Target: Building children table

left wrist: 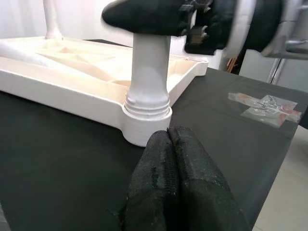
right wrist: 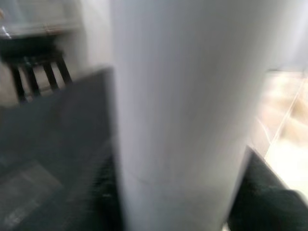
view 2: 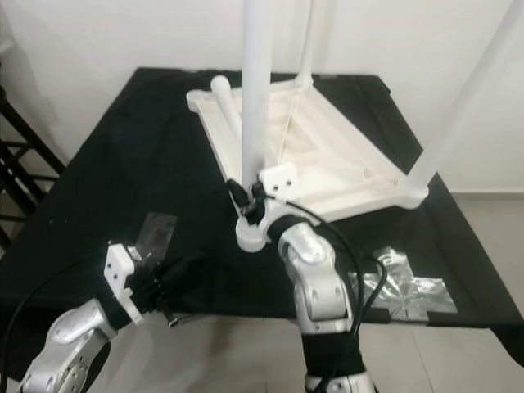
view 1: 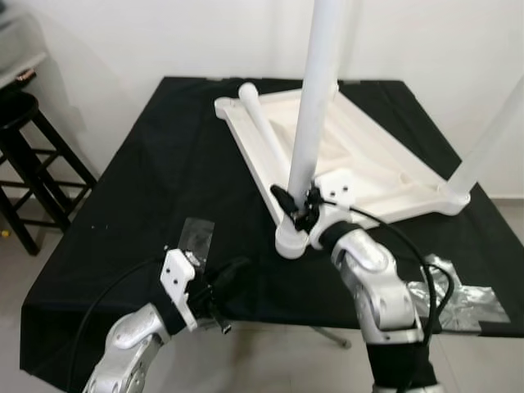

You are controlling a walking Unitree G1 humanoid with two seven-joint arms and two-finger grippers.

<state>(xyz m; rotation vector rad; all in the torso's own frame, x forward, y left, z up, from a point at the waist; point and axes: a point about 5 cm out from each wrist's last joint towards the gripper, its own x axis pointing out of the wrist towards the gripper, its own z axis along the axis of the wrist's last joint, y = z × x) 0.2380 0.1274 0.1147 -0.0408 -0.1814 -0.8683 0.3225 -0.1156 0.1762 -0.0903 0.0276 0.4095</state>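
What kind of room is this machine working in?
Probably a plain room in a home: bare white walls, a tiled floor and a dark wooden stool beside a black-draped table, where a white children's table lies upside down for assembly.

A black cloth [view 1: 147, 188] drapes the work surface before a white wall [view 1: 123, 41]. A dark wooden stool [view 1: 24, 155] stands far left; clear plastic wrappers lie near left [view 1: 196, 236] and near right [view 1: 458, 295].
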